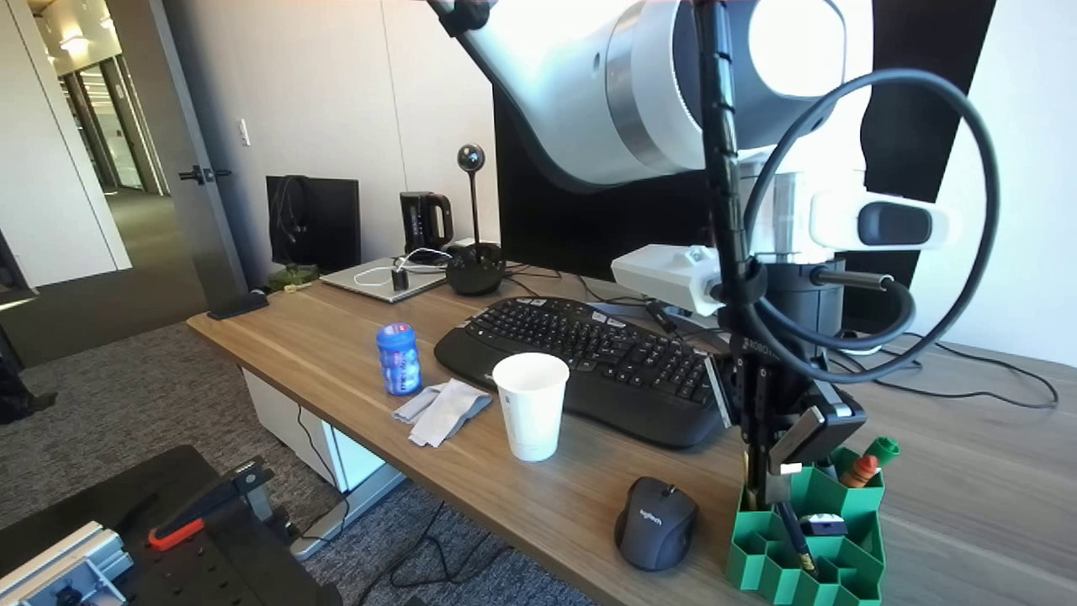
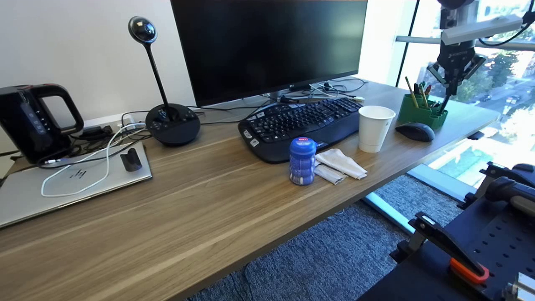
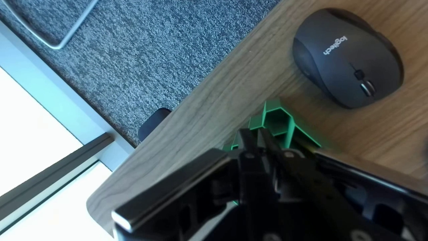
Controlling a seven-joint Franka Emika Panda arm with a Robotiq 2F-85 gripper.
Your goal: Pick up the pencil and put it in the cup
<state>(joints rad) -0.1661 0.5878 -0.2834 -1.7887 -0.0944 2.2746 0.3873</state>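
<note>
The plain white cup stands upright on the desk in both exterior views (image 1: 532,412) (image 2: 374,129). The green blocky pencil holder (image 1: 841,547) is at the desk's far end; it shows in the other views too (image 2: 418,115) (image 3: 289,135). My gripper (image 1: 770,497) points down over it, also in an exterior view (image 2: 451,90). A dark pencil (image 1: 794,534) (image 2: 444,103) slants from between the fingertips into a front compartment. In the wrist view the fingers (image 3: 255,134) are nearly together with a narrow gap; the pencil is hidden there. Yellow pencils (image 2: 411,93) stand in the holder.
A black mouse (image 1: 656,523) (image 3: 347,58) lies beside the holder, towards the cup. A black keyboard (image 1: 623,358) lies behind the cup. A blue can (image 1: 398,362) and a folded grey cloth (image 1: 446,412) are past the cup. The monitor (image 2: 271,46) stands behind the keyboard.
</note>
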